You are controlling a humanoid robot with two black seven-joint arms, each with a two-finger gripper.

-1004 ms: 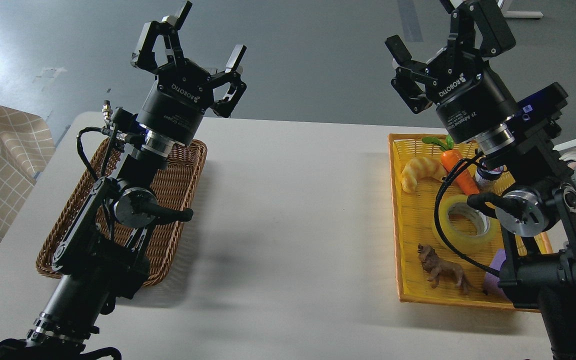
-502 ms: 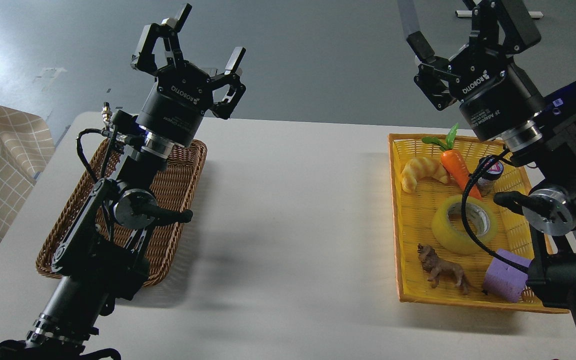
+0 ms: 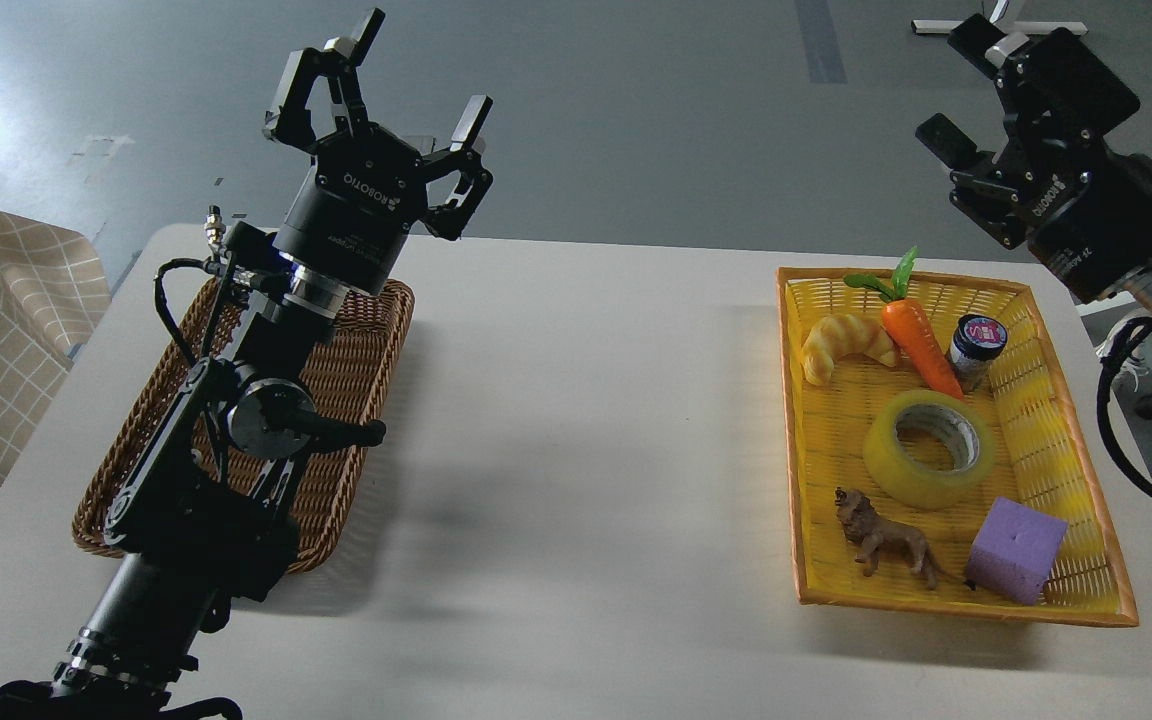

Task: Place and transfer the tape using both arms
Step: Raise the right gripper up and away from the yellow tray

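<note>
Tape [image 3: 929,447] flat, core up, mid yellow tray [image 3: 794,440] on table's right side. Nr it: carrot [image 3: 919,335], small jar [image 3: 976,347] behind; toy lion [image 3: 884,541], purple foam block [image 3: 1015,549] in front; croissant [image 3: 844,345] back-left. R gripper [image 3: 976,95] up high past tray's far-right corner, fingers spread, empty. L gripper [image 3: 421,75] raised over wicker basket [image 3: 361,370], fingers wide apart, empty.

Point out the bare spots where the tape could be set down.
The white table between the wicker basket and the yellow basket lies bare. The wicker basket's right side shows bare weave. The yellow basket is crowded around the tape.
</note>
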